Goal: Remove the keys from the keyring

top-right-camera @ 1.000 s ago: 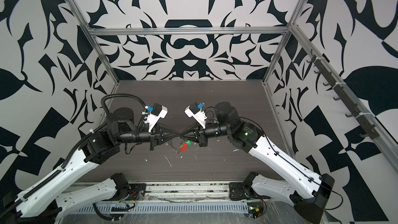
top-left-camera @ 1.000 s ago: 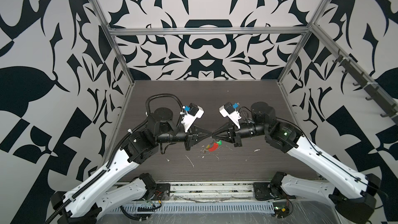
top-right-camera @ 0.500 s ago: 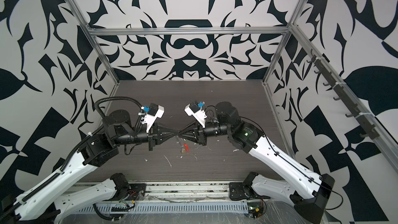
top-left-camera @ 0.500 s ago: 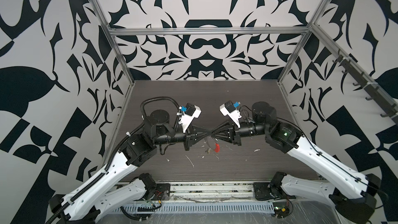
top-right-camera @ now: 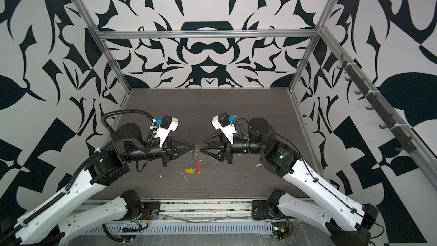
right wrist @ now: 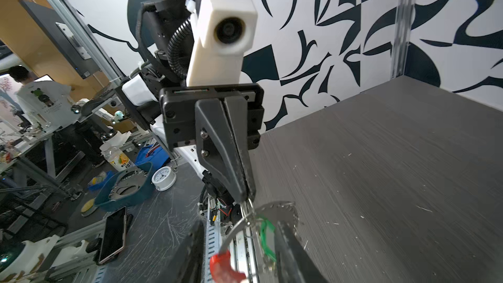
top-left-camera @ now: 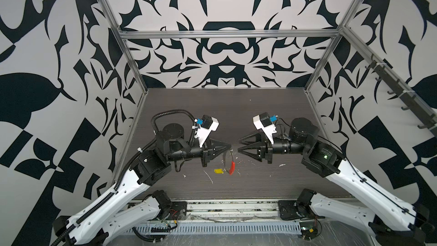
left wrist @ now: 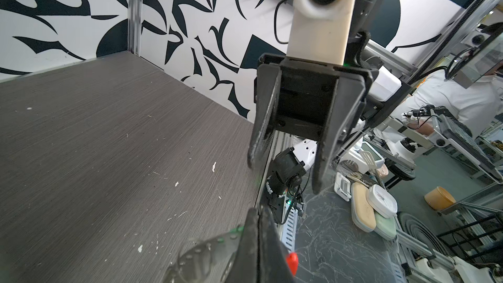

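1. Keyring (top-left-camera: 232, 168), a thin grey hoop with a red sleeve (top-right-camera: 198, 166) on its lower arc, hangs mid-scene over the dark table (top-left-camera: 212, 110).
2. Jaws of the left gripper (top-left-camera: 230, 147) are pressed together, pinching the hoop's top wire.
3. Jaws of the right gripper (top-left-camera: 238, 145) are spread, their tips facing the left gripper, just apart from it.
4. One green-tagged key (right wrist: 265, 236) dangles on the hoop under the pinch.
5. One yellow-tagged key (top-left-camera: 218, 171) is in the air just beside the sleeve's lower end; whether it is threaded on the hoop cannot be told.
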